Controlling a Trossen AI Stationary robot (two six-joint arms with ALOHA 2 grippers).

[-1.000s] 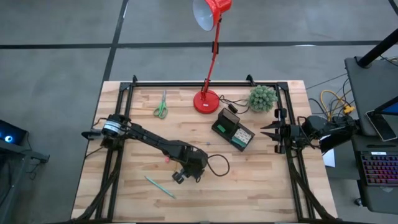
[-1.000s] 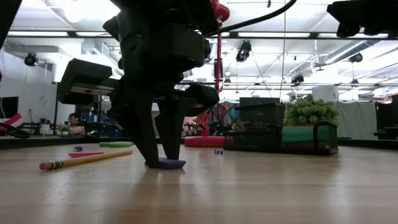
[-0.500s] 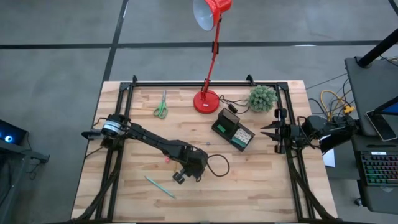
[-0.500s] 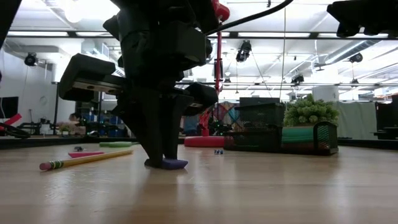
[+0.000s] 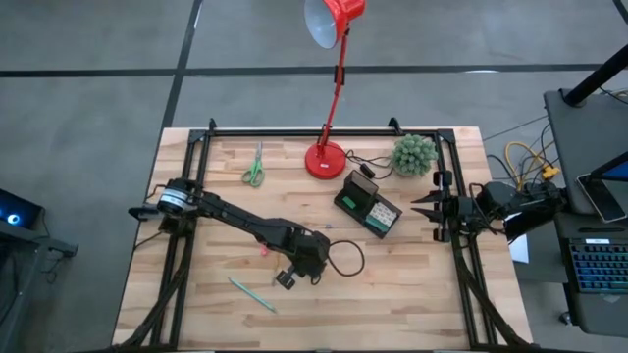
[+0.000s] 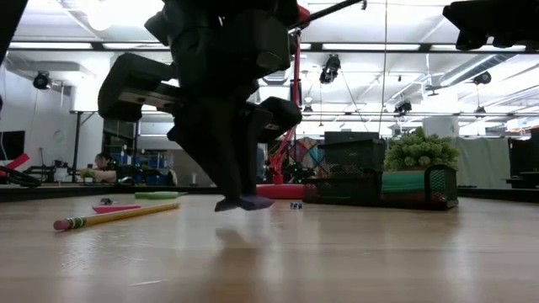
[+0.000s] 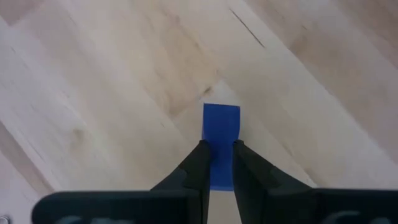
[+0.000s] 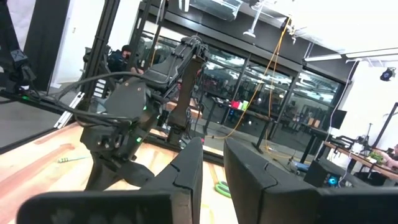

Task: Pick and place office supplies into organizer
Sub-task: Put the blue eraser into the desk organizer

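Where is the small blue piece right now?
The blue piece is pinched in the left gripper, just above the tabletop near the front centre, right of the teal pen.

place: lab | signs: ceiling track lights (image 6: 402,106), keyboard (image 5: 597,267), cables (image 5: 525,157)

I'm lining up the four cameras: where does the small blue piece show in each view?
High view: not visible, hidden under the left pincer.
Low view: blue piece left of centre, off the table.
Left wrist view: centre, between the fingers.
Right wrist view: not visible.
Shared landmark: the left pincer gripping it.
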